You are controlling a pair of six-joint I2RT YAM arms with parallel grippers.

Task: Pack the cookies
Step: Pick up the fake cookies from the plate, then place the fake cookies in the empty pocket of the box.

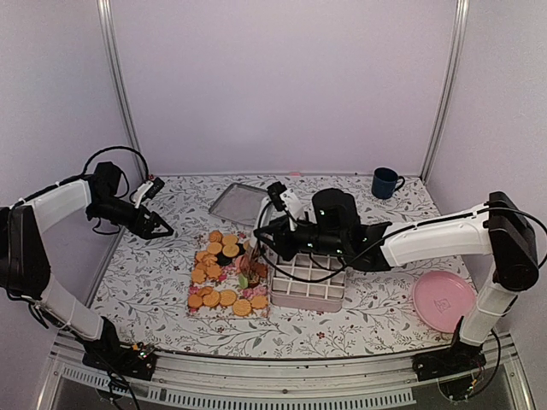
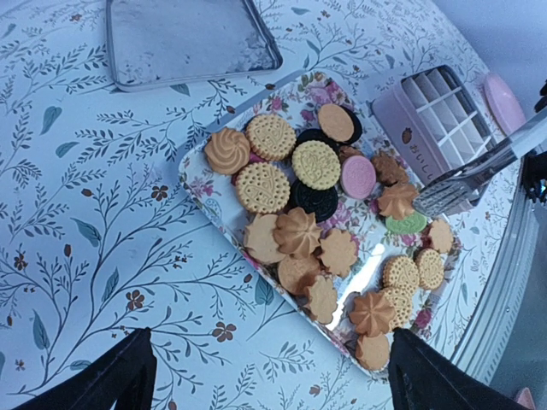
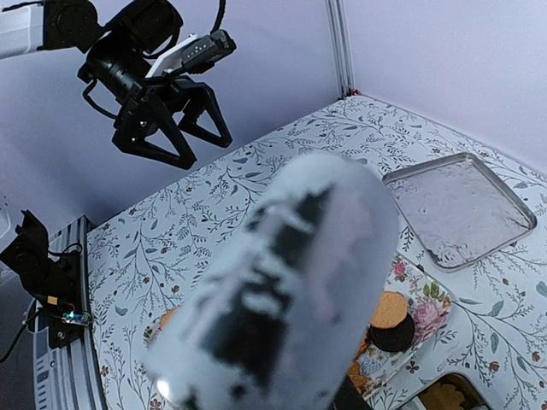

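Left pincer (image 3: pixel 203 152) spread, seen from right wrist; right pincer (image 1: pixel 267 243) I can't tell; cookies (image 2: pixel 316 164) sharp from left wrist.

Cookies (image 1: pixel 214 273) on tray (image 1: pixel 218 313), just left of box (image 1: pixel 308 286) (perhaps touching it).

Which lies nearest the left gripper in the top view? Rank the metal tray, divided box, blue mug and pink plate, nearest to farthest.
Measured from the left gripper, which is at the left side of the table:
1. Metal tray: just to its right, toward the back.
2. Divided box: centre of the table, nearer the front.
3. Blue mug: back right.
4. Pink plate: front right, farthest.
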